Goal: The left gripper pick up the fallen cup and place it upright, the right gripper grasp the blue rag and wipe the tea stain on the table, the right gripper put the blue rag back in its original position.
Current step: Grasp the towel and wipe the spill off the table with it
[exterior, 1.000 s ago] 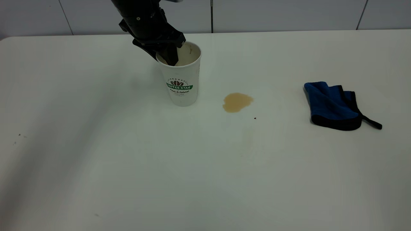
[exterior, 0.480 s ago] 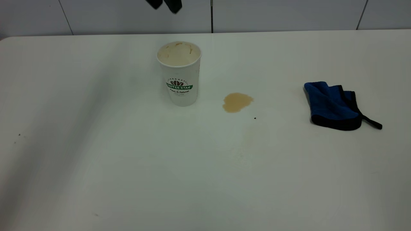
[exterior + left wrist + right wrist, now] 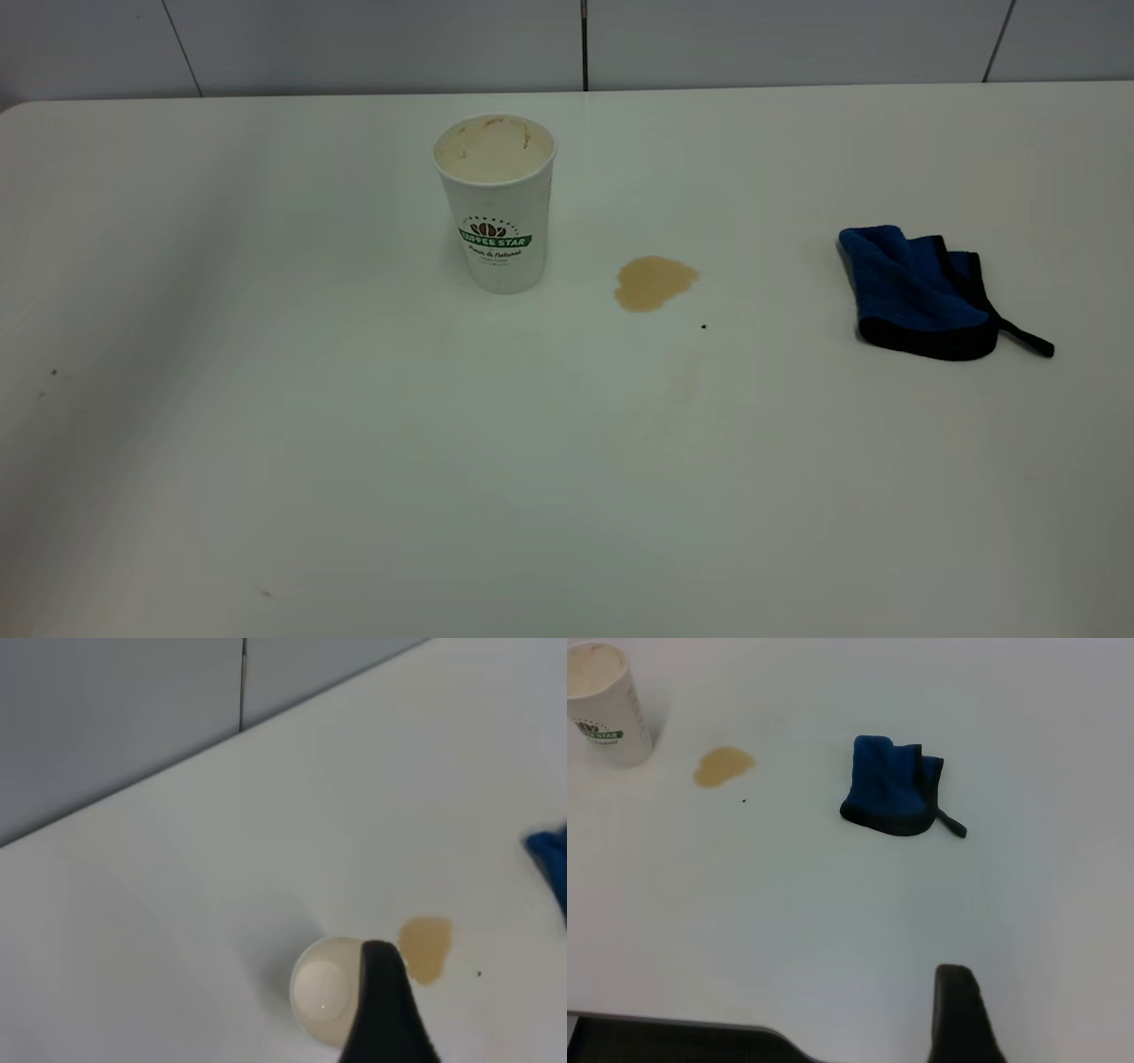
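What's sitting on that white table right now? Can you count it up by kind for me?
Paper cup: 1, standing upright
Blue rag: 1
Tea stain: 1
Tiny black speck: 1
Total: 4, all on the table

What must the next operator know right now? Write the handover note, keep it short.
Left gripper: high above the cup, clear of it.
Right gripper: above the table, well apart from the blue rag.
Cup stands upright, left of the tea stain; the rag lies right of the stain.
Done: cup set upright.
Left: right gripper grasps the rag, wipes the stain, returns the rag to its place.
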You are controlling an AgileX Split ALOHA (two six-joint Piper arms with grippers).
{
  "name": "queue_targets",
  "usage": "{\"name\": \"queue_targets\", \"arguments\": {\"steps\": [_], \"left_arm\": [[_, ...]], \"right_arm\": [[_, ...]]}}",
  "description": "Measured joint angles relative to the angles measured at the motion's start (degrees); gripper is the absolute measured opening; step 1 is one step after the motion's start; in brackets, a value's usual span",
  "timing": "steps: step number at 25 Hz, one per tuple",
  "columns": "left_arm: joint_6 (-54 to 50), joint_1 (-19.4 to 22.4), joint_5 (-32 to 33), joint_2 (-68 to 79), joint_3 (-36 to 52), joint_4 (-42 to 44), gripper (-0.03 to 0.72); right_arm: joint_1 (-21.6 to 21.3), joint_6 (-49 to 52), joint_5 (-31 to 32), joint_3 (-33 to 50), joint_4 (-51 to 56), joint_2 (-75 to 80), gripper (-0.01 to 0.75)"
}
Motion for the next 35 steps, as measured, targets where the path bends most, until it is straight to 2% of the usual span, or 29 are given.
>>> {"name": "queue_targets", "arguments": {"steps": [3, 6, 15, 23, 30, 35], "left_arm": [[-1.54, -0.34, 0.00, -6.51, 3.80, 0.12, 0.537], [-1.88, -1.19, 0.00, -14.32, 12.18, 0.17, 0.537], [-1.85, -1.83, 0.00, -41.22, 54.24, 1.43, 0.533], [-2.11, -1.83, 0.00, -64.03, 88.20, 7.83, 0.524], [-4.44, -1.83, -2.42, -81.59, 107.11, 9.43, 0.524], [-5.10, -1.83, -3.51, -92.47, 111.37, 9.61, 0.524]], "right_arm": [[0.00, 0.00, 0.00, 0.00, 0.00, 0.00, 0.511], [0.00, 0.00, 0.00, 0.00, 0.00, 0.00, 0.511], [0.00, 0.00, 0.00, 0.00, 0.00, 0.00, 0.511], [0.00, 0.05, 0.00, 0.00, 0.00, 0.00, 0.511], [0.00, 0.05, 0.00, 0.00, 0.00, 0.00, 0.511], [0.00, 0.05, 0.00, 0.00, 0.00, 0.00, 0.511]]}}
